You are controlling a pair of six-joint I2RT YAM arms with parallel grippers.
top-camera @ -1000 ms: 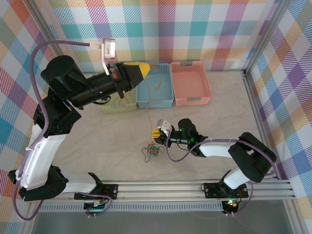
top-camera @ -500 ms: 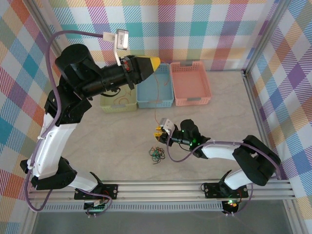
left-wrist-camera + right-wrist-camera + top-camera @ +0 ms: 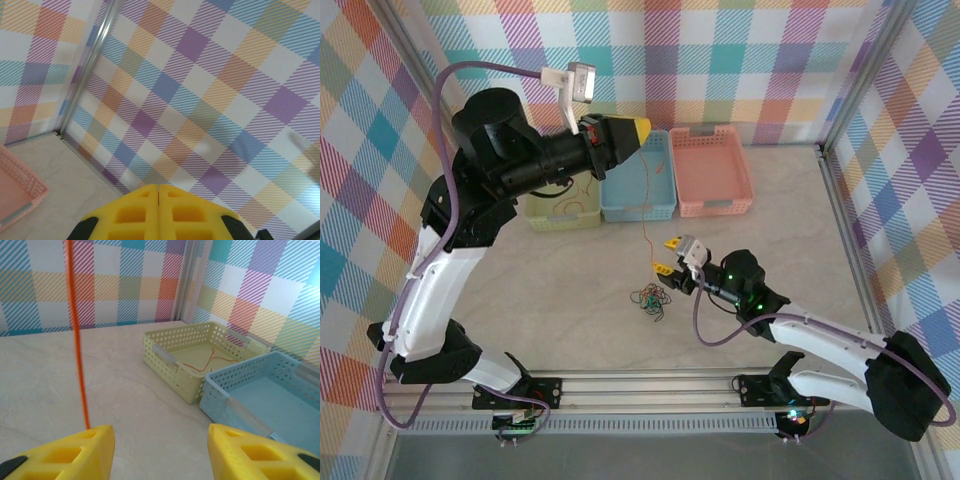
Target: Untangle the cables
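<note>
My left gripper point(image 3: 638, 128) point(image 3: 159, 187) is raised high over the baskets with its yellow jaws pressed together. A thin orange cable point(image 3: 643, 215) hangs from its tip down toward the table. That orange cable point(image 3: 76, 340) runs straight up past the outer edge of my right gripper's left finger point(image 3: 70, 452). My right gripper point(image 3: 668, 255) point(image 3: 160, 435) is open low over the table, with nothing between its jaws. A small tangle of green, black and orange cables point(image 3: 648, 297) lies on the table just left of it.
Three baskets line the back: a yellow-green basket point(image 3: 565, 222) point(image 3: 170, 357) with an orange wire point(image 3: 212, 358) in it, a blue basket point(image 3: 638, 212) point(image 3: 235, 405), and a pink basket point(image 3: 712, 207) point(image 3: 15, 200). Checked walls and metal posts enclose the table.
My right gripper has opened and drawn back to the right, away from the tangle. My left arm has shifted slightly to the right, with the orange cable trailing from it.
</note>
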